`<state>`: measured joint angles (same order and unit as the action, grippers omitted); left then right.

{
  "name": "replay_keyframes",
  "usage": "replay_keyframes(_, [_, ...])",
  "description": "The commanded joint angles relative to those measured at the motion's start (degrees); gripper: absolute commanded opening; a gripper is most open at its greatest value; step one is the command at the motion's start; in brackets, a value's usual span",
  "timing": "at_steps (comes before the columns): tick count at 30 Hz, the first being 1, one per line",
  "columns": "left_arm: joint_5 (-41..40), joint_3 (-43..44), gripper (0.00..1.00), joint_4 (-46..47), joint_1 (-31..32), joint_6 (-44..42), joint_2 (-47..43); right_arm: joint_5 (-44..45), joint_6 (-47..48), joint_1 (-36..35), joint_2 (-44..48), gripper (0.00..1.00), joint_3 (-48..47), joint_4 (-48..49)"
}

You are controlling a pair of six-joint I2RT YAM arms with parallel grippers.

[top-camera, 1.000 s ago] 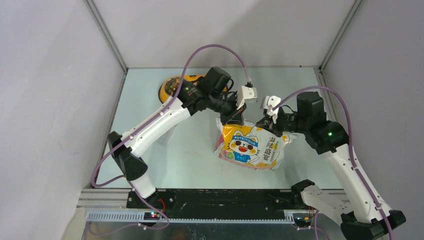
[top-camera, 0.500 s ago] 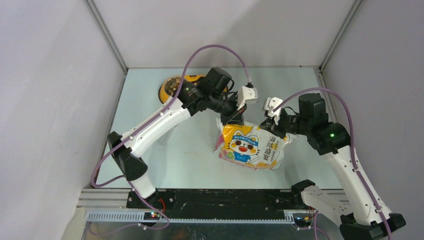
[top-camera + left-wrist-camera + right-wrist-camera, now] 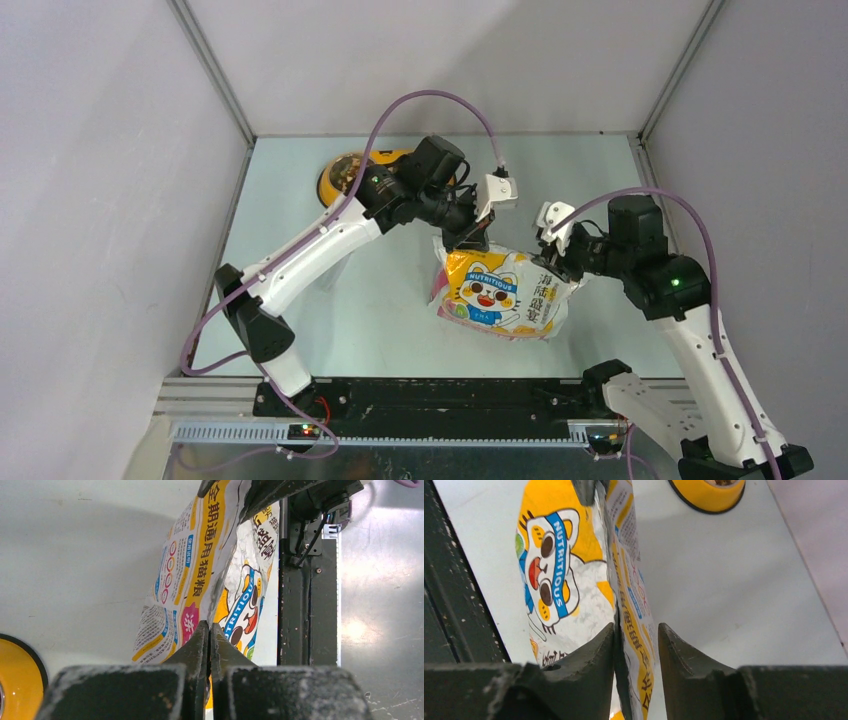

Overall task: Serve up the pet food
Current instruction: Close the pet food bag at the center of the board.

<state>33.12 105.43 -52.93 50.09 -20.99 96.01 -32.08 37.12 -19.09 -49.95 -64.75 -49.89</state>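
Robot test cell in a lab, not a home. Plain grey panel walls [image 3: 440,60] at 9, 12 and 3 o'clock, joined by aluminium corner posts [image 3: 213,70]. Pale table [image 3: 300,300]. At 6 o'clock: black mounting plate [image 3: 450,395], slotted aluminium rail [image 3: 440,432], status LEDs [image 3: 303,431]. Two white arms [image 3: 310,250], exposed purple cables [image 3: 430,93].

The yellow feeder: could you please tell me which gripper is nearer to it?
Left. The left gripper, shut on the pet food bag at its top edge, lies to the feeder's right; the right gripper is farther off, at the bag's other end.
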Motion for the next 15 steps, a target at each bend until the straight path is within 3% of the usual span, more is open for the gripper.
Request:
replay_keyframes(1, [2.52,4.17,0.00,2.20,0.36,0.63,-4.79,8.72,4.06,0.59,0.58,0.37,-0.32,-4.35])
replay_keyframes(4, [2.38,4.17,0.00,2.13,0.36,0.55,-4.84,11.50,4.82,0.56,1.25,0.25,-0.29,-4.47])
replay_keyframes(5, [2.34,4.17,0.00,2.15,0.36,0.55,-4.85,12.94,4.94,0.46,1.48,0.13,-0.29,-3.85])
replay_keyframes(7, [2.08,4.10,0.00,2.14,0.36,0.51,-4.88,15.31,4.98,-0.03,2.46,0.02,-0.29,-2.12])
replay_keyframes(15, [1.24,3.99,0.00,1.83,0.36,0.10,-5.34,19.71,2.41,-1.47,3.76,0.00,-4.20,1.15])
